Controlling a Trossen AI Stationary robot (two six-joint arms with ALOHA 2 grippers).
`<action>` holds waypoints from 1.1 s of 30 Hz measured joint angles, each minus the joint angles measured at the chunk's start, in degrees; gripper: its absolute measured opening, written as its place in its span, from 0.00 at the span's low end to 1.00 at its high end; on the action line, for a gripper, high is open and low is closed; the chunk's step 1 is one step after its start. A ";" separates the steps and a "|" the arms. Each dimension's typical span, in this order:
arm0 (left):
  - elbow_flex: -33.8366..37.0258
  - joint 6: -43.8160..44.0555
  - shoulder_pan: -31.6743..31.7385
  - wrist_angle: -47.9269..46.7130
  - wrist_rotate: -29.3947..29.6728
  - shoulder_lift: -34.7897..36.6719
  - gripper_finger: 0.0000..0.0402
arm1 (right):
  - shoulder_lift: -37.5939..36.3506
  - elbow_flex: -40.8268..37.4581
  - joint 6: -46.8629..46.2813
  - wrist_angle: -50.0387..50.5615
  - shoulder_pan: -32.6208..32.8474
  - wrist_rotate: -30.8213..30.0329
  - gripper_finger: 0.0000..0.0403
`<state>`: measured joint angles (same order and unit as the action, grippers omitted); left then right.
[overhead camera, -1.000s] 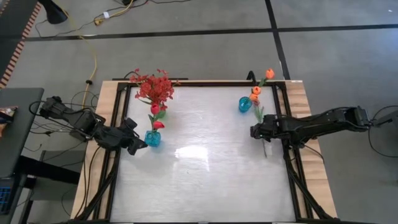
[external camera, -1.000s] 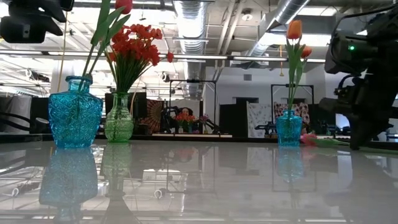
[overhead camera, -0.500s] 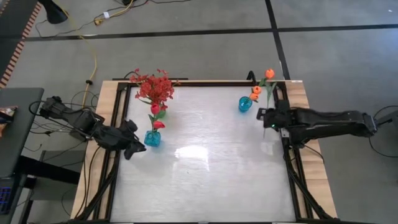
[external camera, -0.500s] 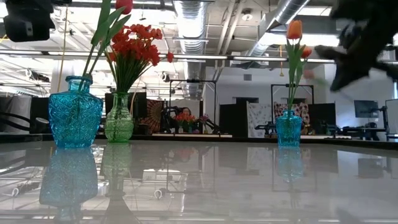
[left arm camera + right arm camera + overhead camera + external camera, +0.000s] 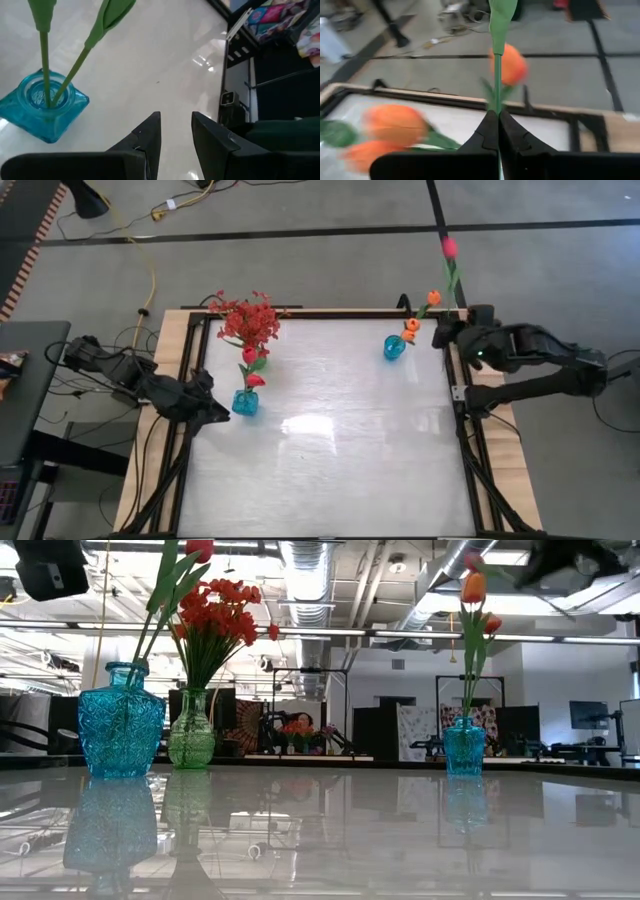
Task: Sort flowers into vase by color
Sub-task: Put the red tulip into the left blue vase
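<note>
1. I see the red-pink tulip [image 5: 450,247] raised upright past the desk's far right corner, its stem [image 5: 496,75] pinched by the right gripper [image 5: 447,332], fingers clenched on it
2. Just beside that gripper stands the small blue vase [image 5: 394,348] with orange tulips [image 5: 411,326]
3. On the desk's [image 5: 330,470] left side stand a blue vase [image 5: 245,402] with red tulips [image 5: 250,356] and, behind it, the red sprays [image 5: 250,318]
4. My left gripper [image 5: 175,131] waits beside that blue vase, fingers released
</note>
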<state>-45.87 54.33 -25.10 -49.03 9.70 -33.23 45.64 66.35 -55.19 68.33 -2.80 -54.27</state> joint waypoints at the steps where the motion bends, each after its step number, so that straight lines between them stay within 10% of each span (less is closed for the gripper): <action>1: 0.00 -0.12 0.00 0.10 0.06 0.33 0.24 | 0.65 1.47 1.96 -1.15 0.98 0.14 0.05; 12: 0.00 -1.98 0.02 3.05 -0.58 0.39 0.24 | 9.33 10.00 20.46 -20.24 14.94 1.64 0.05; 24: -0.02 -16.90 0.00 32.80 -2.98 -0.23 0.24 | 20.49 16.69 32.90 -36.07 22.00 4.97 0.05; 33: -0.07 -32.18 0.14 48.55 7.79 -7.08 0.24 | 26.91 17.40 36.27 -46.05 19.40 15.79 0.05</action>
<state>-45.93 22.15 -24.97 -0.48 17.50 -40.31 72.55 83.74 -18.92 22.28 16.60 -38.48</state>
